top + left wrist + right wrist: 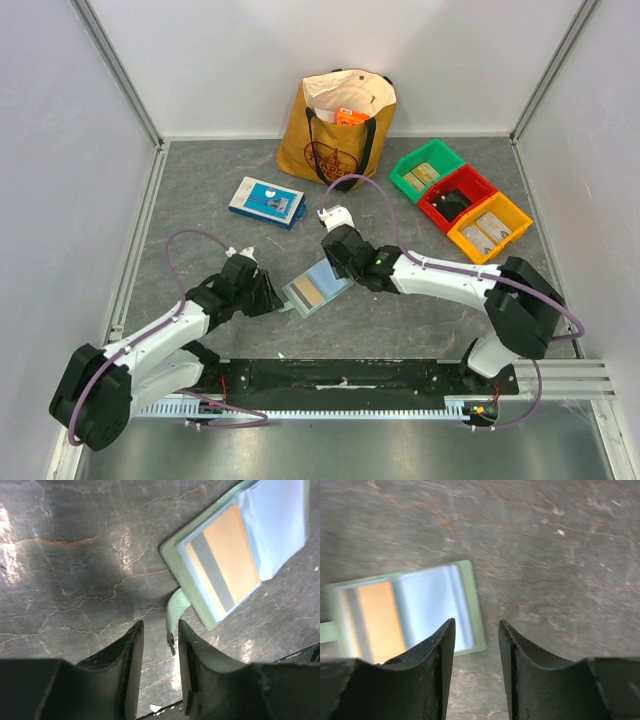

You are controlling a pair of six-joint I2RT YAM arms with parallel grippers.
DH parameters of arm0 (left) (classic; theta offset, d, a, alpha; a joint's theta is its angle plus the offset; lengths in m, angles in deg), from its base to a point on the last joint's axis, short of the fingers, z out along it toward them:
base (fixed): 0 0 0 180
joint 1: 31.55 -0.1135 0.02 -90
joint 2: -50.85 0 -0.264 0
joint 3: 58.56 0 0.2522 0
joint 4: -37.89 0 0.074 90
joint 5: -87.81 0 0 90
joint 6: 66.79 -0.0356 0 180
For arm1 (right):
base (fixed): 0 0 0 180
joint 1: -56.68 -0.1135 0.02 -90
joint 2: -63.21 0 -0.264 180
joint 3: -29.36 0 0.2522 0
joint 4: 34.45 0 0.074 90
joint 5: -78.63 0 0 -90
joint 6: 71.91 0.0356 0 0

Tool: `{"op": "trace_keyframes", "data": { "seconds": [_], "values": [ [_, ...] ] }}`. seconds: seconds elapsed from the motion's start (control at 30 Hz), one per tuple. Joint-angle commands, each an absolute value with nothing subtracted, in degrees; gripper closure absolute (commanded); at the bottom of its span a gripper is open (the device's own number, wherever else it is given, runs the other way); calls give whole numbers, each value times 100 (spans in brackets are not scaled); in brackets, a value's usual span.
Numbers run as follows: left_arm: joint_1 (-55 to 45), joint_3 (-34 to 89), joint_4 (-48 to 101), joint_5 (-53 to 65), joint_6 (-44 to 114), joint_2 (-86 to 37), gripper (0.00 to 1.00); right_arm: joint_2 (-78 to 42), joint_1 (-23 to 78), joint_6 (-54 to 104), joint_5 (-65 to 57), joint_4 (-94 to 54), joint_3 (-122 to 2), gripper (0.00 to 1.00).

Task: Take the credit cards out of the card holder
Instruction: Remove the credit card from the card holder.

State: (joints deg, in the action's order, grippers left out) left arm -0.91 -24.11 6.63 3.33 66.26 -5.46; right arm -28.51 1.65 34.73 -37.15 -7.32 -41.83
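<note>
The pale green card holder lies open on the table between both arms. In its clear pocket sits an orange credit card with a grey stripe, also visible in the right wrist view. The card holder's strap curls toward my left gripper, whose jaws are open a little; the strap's end lies loose between the fingertips. My left gripper sits at the holder's left edge. My right gripper is open and empty above the card holder's right edge, at its far right side.
A tan tote bag stands at the back wall. A blue-and-white flat box lies to its left front. Green, red and yellow bins sit at the back right. White walls close in three sides.
</note>
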Motion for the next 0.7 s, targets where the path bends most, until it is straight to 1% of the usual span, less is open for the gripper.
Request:
{"op": "trace_keyframes", "data": {
  "seconds": [0.0,0.13,0.23,0.33,0.4,0.5,0.67],
  "values": [
    [-78,-1818,225,-104,6540,-154,57,-2521,157,3382,-2406,-1531,-4100,55],
    [-61,-1448,83,-114,6478,49,55,-2801,157,3540,-1525,-1963,-4109,60],
    [-35,-1193,197,316,6399,-64,56,-3021,183,3759,-1156,-2323,-4056,63],
    [70,-1096,434,589,6417,-363,64,-3179,306,3953,-699,-2569,-3995,66],
    [158,-1131,654,607,6478,-583,71,-3285,411,4102,-409,-2753,-3916,67],
    [247,-1262,1049,607,6601,-1013,80,-3443,578,4322,-40,-3043,-3767,69],
    [299,-1474,1445,607,6628,-1690,85,-3672,798,4595,453,-3369,-3573,70]
  ]
}}
